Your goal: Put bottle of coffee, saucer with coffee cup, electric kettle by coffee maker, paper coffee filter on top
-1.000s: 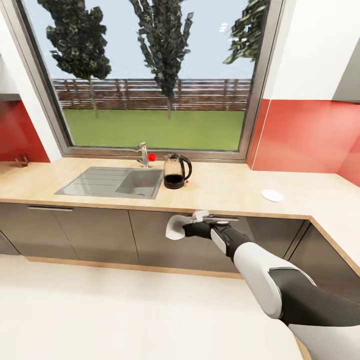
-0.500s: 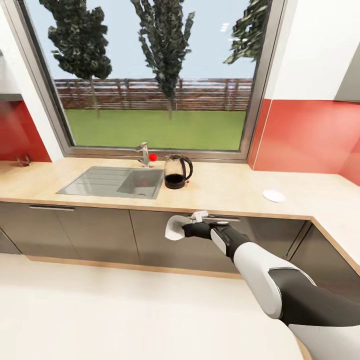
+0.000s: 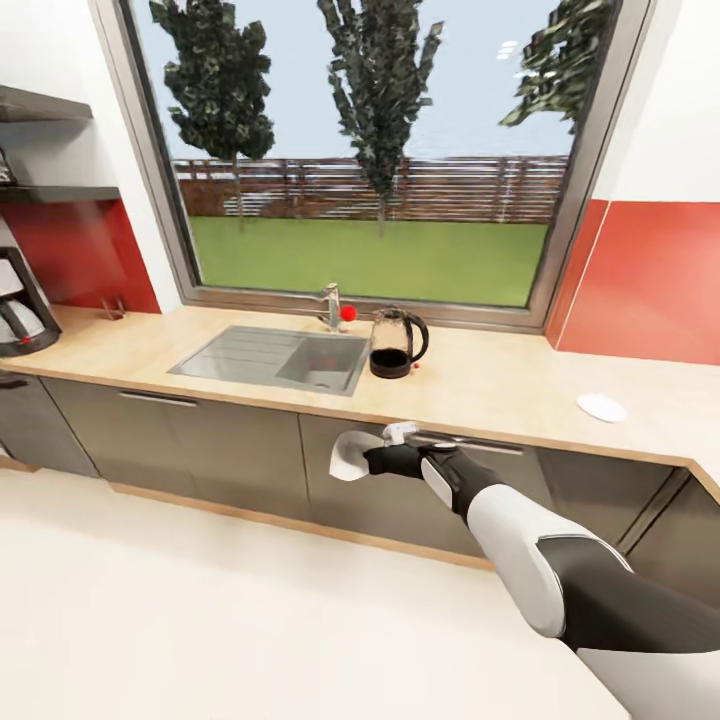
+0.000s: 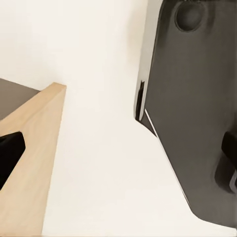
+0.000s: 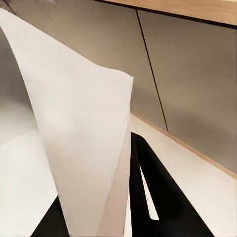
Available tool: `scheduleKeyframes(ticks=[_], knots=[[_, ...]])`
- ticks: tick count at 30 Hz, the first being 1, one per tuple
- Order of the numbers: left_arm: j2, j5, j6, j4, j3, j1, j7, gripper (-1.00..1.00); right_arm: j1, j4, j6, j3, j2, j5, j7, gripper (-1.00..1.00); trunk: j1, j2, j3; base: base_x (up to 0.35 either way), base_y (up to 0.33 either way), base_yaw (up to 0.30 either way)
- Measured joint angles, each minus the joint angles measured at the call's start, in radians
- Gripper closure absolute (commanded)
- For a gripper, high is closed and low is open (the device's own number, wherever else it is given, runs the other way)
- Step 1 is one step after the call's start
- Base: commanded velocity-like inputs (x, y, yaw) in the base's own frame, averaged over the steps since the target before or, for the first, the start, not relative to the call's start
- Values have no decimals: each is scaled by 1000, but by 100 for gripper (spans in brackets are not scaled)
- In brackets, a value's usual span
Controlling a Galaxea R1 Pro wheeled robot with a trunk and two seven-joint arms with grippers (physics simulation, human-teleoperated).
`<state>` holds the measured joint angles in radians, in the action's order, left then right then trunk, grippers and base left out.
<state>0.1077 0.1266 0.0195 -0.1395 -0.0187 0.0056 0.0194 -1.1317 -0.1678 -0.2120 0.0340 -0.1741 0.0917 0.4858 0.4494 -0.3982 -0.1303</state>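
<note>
My right gripper (image 3: 372,460) is shut on a white paper coffee filter (image 3: 349,457), held in front of the dark cabinets below the countertop (image 3: 490,385). In the right wrist view the filter (image 5: 79,133) rises as a cone from between the black fingers (image 5: 163,197). The coffee maker (image 3: 18,305) stands on the counter at the far left. Right of the sink sits the glass electric kettle (image 3: 395,343). The saucer (image 3: 602,407) lies at the far right. The left gripper (image 4: 118,158) is open over the floor. The bottle of coffee and the coffee cup are out of view.
A steel sink (image 3: 270,357) with a faucet (image 3: 330,305) sits under the big window. Wall shelves (image 3: 45,105) hang above the coffee maker. Glossy grey cabinets (image 3: 200,440) run under the worktop. Pale floor (image 3: 200,620) spreads in front.
The camera has turned left: the counter, sink and kettle have shifted right in the picture and the coffee maker and shelves have come into view. My right gripper still holds the filter.
</note>
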Motion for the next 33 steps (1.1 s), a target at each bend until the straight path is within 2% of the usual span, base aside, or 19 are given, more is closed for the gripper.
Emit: scheduleKeyframes(ticks=[25, 33], knots=[[9, 7, 4, 1, 4, -1, 5, -100, 0, -1, 0, 0, 0, 0, 1, 100, -1, 0, 7, 209, 234, 273], [9, 6, 4, 1, 4, -1, 4, -100, 0, 0, 0, 0, 0, 0, 1, 100, -1, 0, 14, 311, 117, 243]])
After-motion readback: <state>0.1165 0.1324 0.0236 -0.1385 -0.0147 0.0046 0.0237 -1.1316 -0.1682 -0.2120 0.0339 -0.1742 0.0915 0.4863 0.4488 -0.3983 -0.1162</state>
